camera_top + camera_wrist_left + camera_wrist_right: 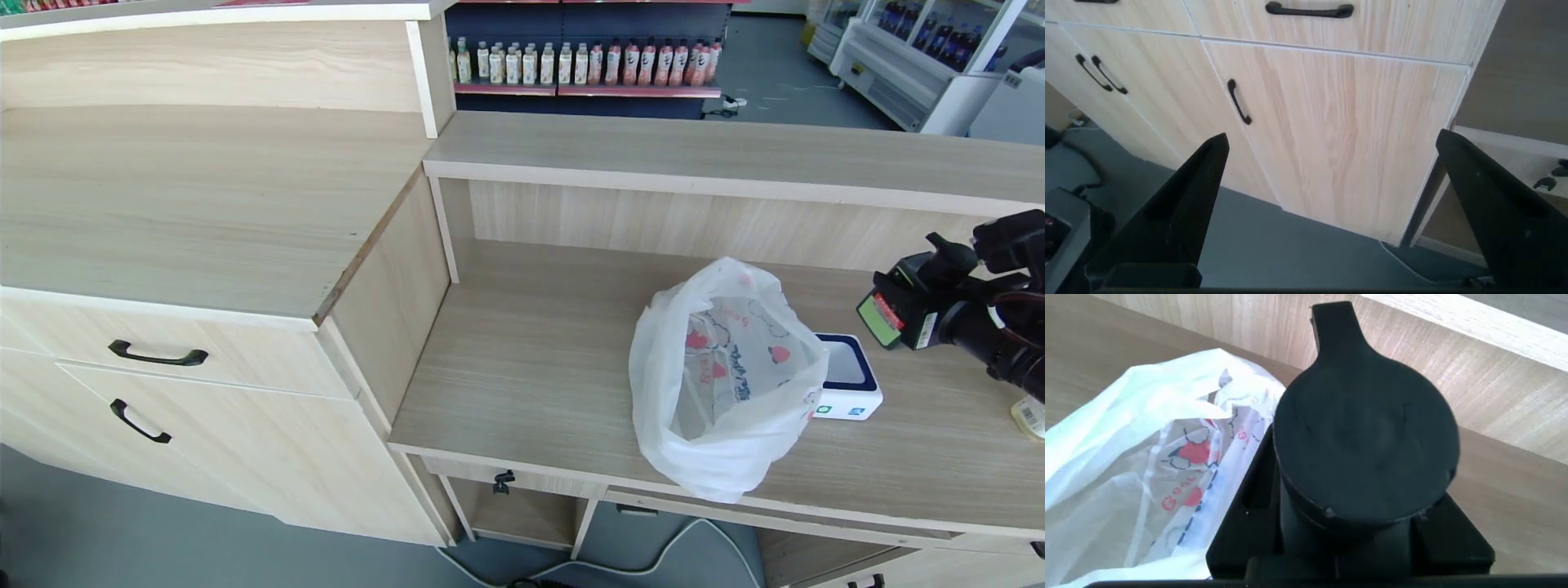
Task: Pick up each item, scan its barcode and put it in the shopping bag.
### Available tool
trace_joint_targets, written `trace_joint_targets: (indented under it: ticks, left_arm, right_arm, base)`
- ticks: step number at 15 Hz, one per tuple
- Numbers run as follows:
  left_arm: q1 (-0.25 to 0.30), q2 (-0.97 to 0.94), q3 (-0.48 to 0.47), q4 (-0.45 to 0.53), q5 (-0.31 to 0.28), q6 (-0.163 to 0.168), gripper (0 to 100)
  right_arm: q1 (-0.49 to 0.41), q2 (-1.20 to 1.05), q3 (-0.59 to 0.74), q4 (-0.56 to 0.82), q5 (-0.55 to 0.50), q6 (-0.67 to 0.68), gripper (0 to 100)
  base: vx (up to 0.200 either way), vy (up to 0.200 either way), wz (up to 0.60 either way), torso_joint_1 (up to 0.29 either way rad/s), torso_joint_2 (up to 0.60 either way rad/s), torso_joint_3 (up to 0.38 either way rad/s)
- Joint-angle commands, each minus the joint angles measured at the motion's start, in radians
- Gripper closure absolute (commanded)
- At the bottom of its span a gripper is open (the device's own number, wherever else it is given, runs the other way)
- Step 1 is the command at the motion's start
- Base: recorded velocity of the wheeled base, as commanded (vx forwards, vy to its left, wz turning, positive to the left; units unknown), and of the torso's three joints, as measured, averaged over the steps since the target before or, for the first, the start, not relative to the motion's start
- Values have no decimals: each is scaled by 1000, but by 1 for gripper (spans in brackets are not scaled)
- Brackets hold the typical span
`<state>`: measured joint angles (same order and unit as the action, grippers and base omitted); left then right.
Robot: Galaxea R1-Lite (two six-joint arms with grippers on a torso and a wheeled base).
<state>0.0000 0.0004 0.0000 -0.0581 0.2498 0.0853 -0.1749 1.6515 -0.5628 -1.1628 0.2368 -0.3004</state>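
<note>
The left end effector (1333,143) has two matte black fingers (1176,220), broad at the base and tapering to blunt tips, with plain flat faces. The right arm (992,343) is black throughout, a rounded glossy tube with dark cables (1016,304) looping beside it. In the right wrist view a black round housing (1364,449) with a small tab tops a boxy black body
</note>
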Motion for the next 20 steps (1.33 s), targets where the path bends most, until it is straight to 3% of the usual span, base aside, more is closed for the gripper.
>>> trace_joint_targets:
  ticks: [1,3,7,13,20]
  left_arm:
    - [0,0,0,0,0,-1,0]
    - [0,0,0,1,6,-12,0]
    - [0,0,0,1,6,-12,0]
    - [0,0,0,1,6,-12,0]
    - [0,0,0,1,6,-12,0]
  right_arm:
    - [17,97,-69,-6,-21,0,100]
    - [34,191,-112,-80,-93,24,100]
    - [78,300,-117,-255,-102,43,100]
    - [212,347,-213,-255,-79,87,100]
    - [230,561,-367,-248,-65,84,100]
  base:
    - [0,0,0,0,0,0]
    - [0,0,0,0,0,0]
    - [0,0,0,0,0,0]
    - [0,0,0,0,0,0]
    - [0,0,0,0,0,0]
